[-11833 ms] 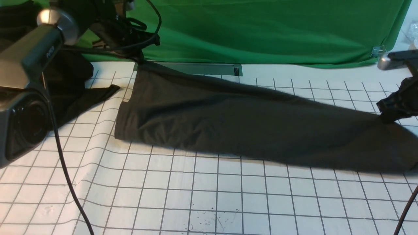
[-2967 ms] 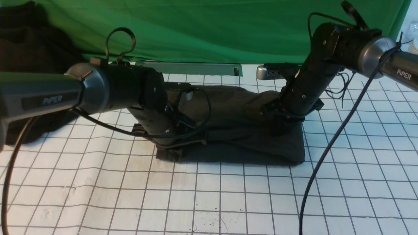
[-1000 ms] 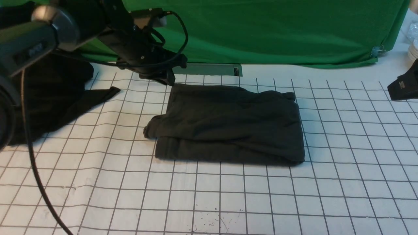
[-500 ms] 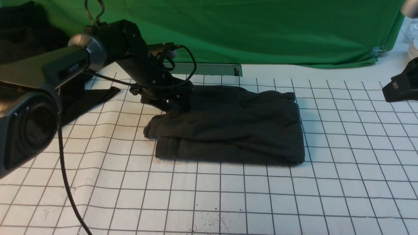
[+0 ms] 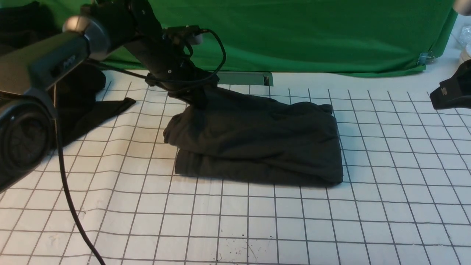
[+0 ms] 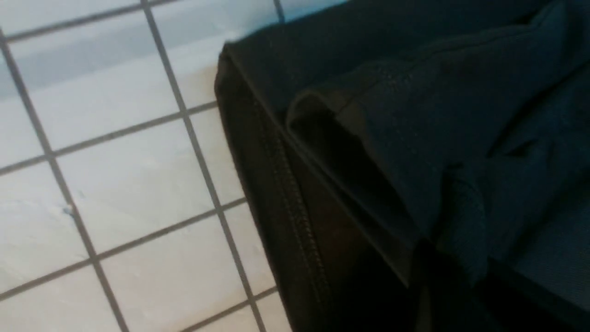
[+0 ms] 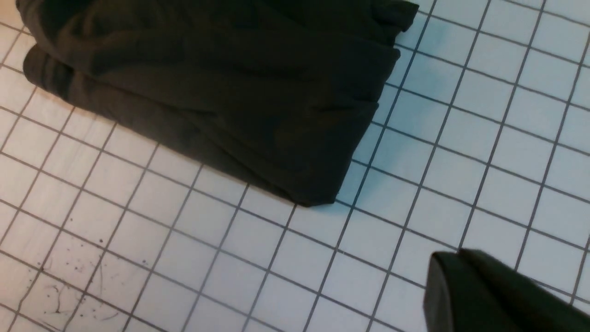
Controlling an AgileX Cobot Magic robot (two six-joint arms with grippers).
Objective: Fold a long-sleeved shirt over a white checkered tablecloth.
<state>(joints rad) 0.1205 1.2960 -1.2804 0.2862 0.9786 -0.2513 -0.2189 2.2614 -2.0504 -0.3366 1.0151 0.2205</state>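
Note:
The long-sleeved shirt (image 5: 265, 143) lies folded into a dark, thick rectangle in the middle of the white checkered tablecloth (image 5: 257, 221); no logo shows. My left gripper (image 5: 197, 102) is at its far left corner, shut on the cloth, which rises in a peak to the fingers. In the left wrist view the shirt's hem and bunched folds (image 6: 415, 115) fill the picture over the tablecloth (image 6: 115, 184), and the jaws are lost in the dark. My right gripper (image 5: 441, 97) hangs at the far right, clear of the shirt (image 7: 230, 92); it (image 7: 442, 286) is shut and holds nothing.
A blacker heap of cloth (image 5: 77, 103) lies at the back left. The green backdrop (image 5: 312, 36) closes off the back, with a metal bar (image 5: 243, 78) at its foot. The left arm's cable (image 5: 70, 206) trails across the near left of the tablecloth.
My left gripper came down onto the shirt's far left corner, closed on it and has now raised that corner. The right gripper has stayed at the right edge.

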